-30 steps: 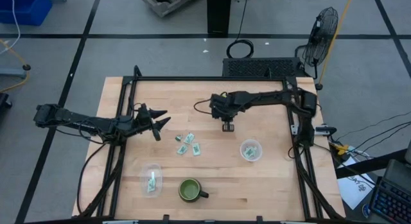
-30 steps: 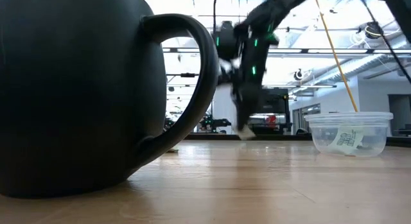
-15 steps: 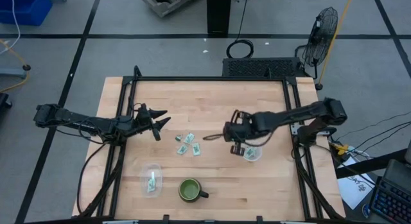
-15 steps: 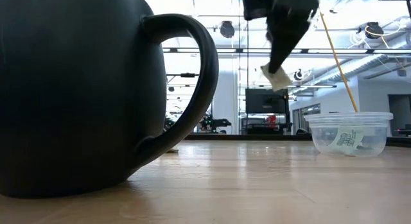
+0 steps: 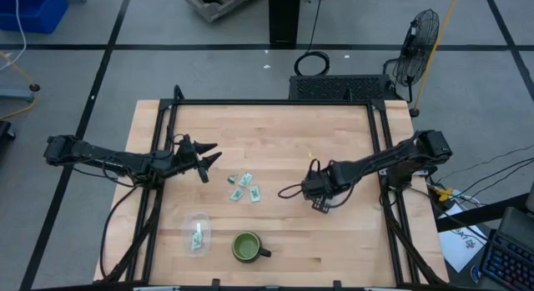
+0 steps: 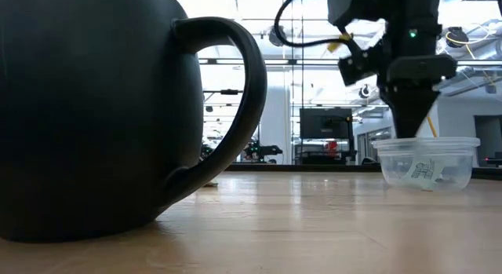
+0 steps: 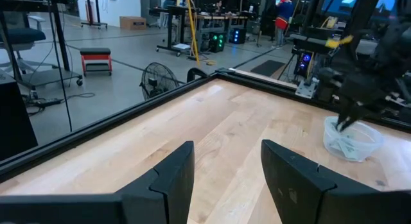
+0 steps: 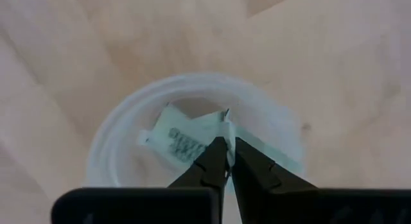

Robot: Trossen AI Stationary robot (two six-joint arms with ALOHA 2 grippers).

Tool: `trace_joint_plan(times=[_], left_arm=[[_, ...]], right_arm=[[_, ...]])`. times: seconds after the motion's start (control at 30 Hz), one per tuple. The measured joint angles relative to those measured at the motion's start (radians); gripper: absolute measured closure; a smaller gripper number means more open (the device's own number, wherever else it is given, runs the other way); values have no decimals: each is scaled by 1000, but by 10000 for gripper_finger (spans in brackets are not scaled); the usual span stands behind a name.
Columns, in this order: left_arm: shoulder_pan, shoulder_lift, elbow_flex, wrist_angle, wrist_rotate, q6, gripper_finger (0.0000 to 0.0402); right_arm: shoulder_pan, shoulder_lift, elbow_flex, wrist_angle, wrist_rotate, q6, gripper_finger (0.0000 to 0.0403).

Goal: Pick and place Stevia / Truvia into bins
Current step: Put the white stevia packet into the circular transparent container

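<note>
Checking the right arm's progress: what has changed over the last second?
The right gripper carried a packet from mid-table toward the table's right side and now holds it, fingers shut, over the right-hand cup. The left gripper, loose packets and mug stayed put.

Colours only:
- Table top (image 5: 275, 128): pale blond wood, plank grain, black metal frame around it.
- Both arms: matte black. Right gripper (image 8: 226, 161) fingers black; left gripper (image 7: 226, 161) fingers black too.
- Round see-through plastic cup (image 6: 428, 160) under the right gripper: clear, faint white rim; packet inside white with pale green and dark print (image 8: 186, 139).
- Second clear cup (image 5: 197, 233): holds a green-and-white packet.
- Loose flat paper packets (image 5: 244, 188): pale green and white.
- Handled ceramic mug (image 5: 247, 247): dark green from above, near black in the low view.
- Floor: grey, black lines.
</note>
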Motion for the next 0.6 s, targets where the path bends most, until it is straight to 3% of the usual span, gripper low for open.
trace_joint_plan(times=[0.23,0.33,0.6], left_arm=[[0,0,0,0,0,0,218],[0,0,0,0,0,0,218],[0,0,0,0,0,0,218]], right_arm=[[5,0,-33,79,-113,19,376],[11,0,-33,99,-114,16,364],[12,0,-33,105,-107,-4,280]])
